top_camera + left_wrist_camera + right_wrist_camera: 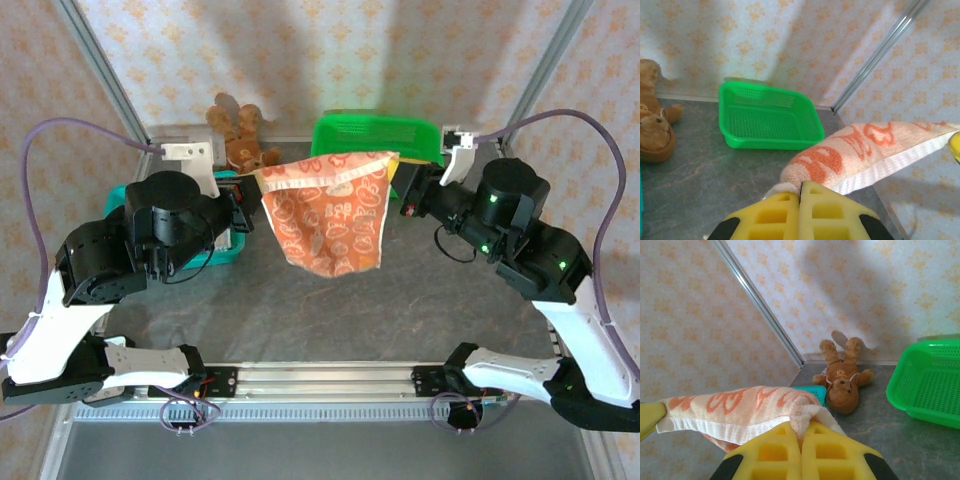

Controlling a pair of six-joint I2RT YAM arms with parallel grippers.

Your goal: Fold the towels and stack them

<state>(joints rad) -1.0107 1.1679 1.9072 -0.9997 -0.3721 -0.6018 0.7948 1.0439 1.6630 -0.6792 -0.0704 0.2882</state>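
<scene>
One of the towels (325, 215), orange with cream outline prints and a white hem, hangs in the air over the middle of the table. It is stretched by its top edge between both grippers. My left gripper (256, 180) is shut on its left top corner, and in the left wrist view the yellow fingers (801, 186) pinch the cloth (865, 150). At the right top corner my right gripper (398, 166) is shut as well. Its fingers (801, 426) hold a bunched corner of the towel (735, 407). The lower edge hangs free above the grey tabletop.
A green mesh basket (375, 135) sits at the back right of the table. A brown teddy bear (240, 135) lies at the back left by the wall. A teal basket (228, 250) stands under my left arm. Bare grey tabletop (330, 320) lies in front.
</scene>
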